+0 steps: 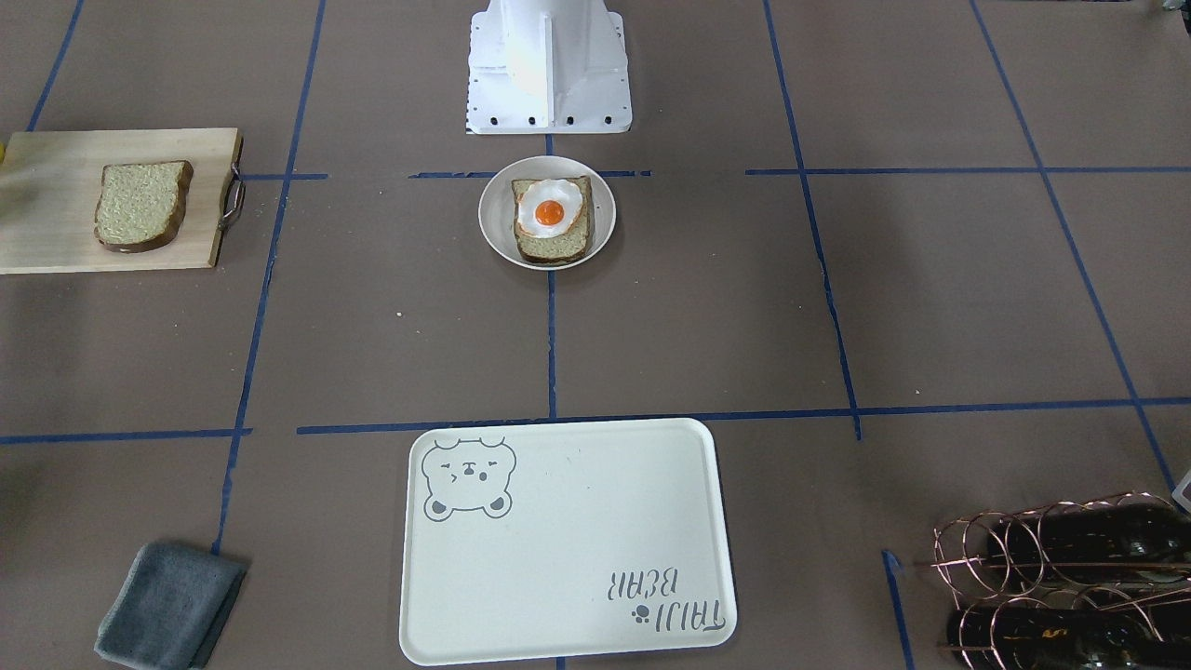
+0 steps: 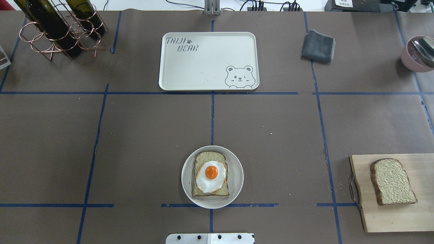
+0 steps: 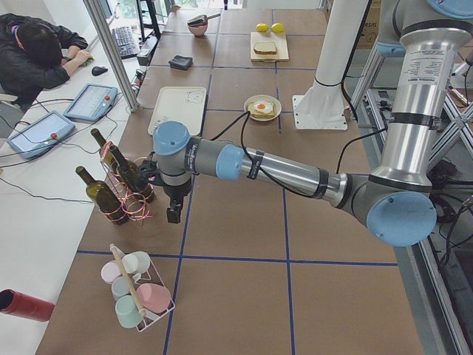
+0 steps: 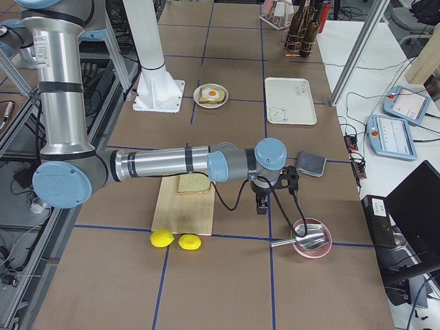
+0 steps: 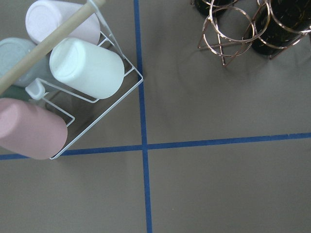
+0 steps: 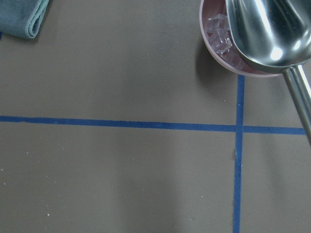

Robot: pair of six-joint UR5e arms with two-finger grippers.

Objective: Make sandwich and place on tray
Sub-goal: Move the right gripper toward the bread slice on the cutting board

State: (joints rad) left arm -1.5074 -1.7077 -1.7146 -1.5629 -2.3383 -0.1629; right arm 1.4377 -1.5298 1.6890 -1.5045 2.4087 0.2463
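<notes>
A small round whitish plate (image 2: 237,169) stands near the robot base. On it lies one slice of brown-crusted bread (image 2: 206,157) with a fried egg (image 2: 211,174) on top, uncovered. A second bread slice (image 2: 392,181) lies on the wooden cutting board (image 2: 383,217) on the robot's right. The cream tray (image 2: 203,64) with the bear drawing holds nothing and lies at the far middle. My left gripper (image 3: 173,214) hangs beside the bottle rack, and my right gripper (image 4: 261,205) hangs past the board's far edge. Both show only in side views, so I cannot tell whether they are open.
A copper rack of wine bottles (image 2: 57,28) stands far left, with a wire rack of cups (image 5: 63,82) further out. A grey cloth (image 2: 318,45) and a pink bowl with a metal scoop (image 2: 418,52) are far right. Two lemons (image 4: 175,240) lie by the board.
</notes>
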